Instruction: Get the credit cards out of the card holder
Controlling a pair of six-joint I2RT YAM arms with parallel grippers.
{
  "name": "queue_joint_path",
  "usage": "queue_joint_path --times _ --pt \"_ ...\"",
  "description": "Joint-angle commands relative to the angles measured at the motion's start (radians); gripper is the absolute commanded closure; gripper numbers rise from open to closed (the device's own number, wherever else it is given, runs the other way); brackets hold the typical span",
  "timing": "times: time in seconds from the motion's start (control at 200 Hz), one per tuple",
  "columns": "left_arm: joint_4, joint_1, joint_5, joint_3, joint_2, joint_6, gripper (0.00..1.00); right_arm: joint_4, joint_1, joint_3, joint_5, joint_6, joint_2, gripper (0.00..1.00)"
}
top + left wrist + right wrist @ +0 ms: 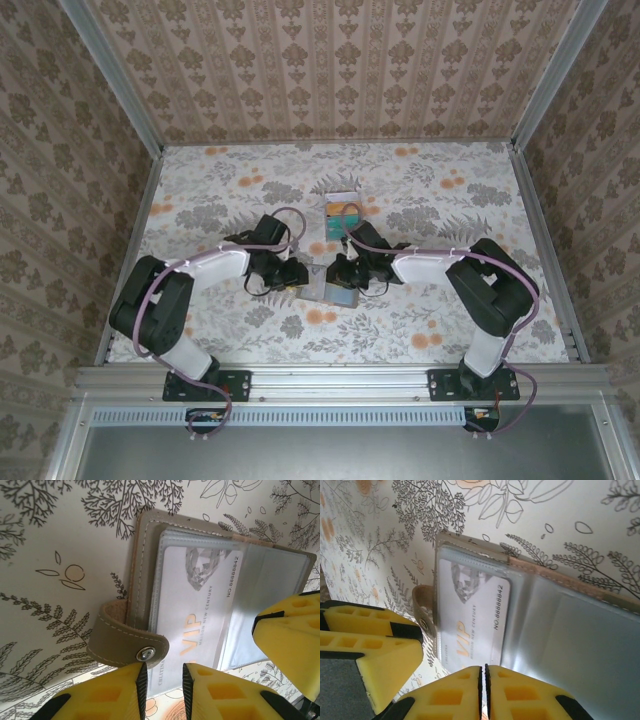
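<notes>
meanwhile, the card holder (329,291) lies open on the floral counter (451,328) between the two arms, a white vip card (200,605) tucked in its clear sleeve, its snap strap (125,639) folded out sideways. the left end effector (162,687) sits at the holder's edge with fingers slightly apart, the card's edge showing in the gap; the right end effector (483,685), at the holder's other side, has its fingers all but pressed together.
</notes>
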Motion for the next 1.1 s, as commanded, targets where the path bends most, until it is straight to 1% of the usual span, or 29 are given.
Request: queue_joint_path --times 0.0,0.12,0.22,0.385,0.84,0.95,1.05,1.095 --pt "-0.013 0.001 0.012 0.007 0.016 0.019 0.72 -0.029 0.007 0.029 -0.001 -0.018 0.028 0.84" --pt "0.008 -0.002 0.021 -0.001 0.035 0.014 0.72 -0.038 0.007 0.027 0.008 -0.017 0.038 0.80" --pt "0.020 -0.007 0.021 -0.009 0.049 0.011 0.74 -0.059 0.006 0.029 0.017 -0.024 0.042 0.80" --pt "0.036 -0.013 0.024 -0.011 0.071 0.006 0.77 -0.045 0.007 0.028 -0.002 -0.025 0.061 0.81" --pt "0.045 -0.025 0.027 -0.003 0.092 0.003 0.79 0.005 0.007 0.035 -0.047 -0.006 0.097 0.81" --pt "0.046 -0.031 0.026 -0.001 0.094 0.000 0.80 0.013 0.007 0.032 -0.049 -0.002 0.093 0.86" --pt "0.036 -0.033 0.019 0.002 0.096 0.001 0.81 0.013 0.007 0.029 -0.046 -0.001 0.086 1.00" --pt "0.025 -0.033 0.009 0.004 0.096 0.000 0.84 0.012 0.005 0.025 -0.041 -0.001 0.080 1.00"
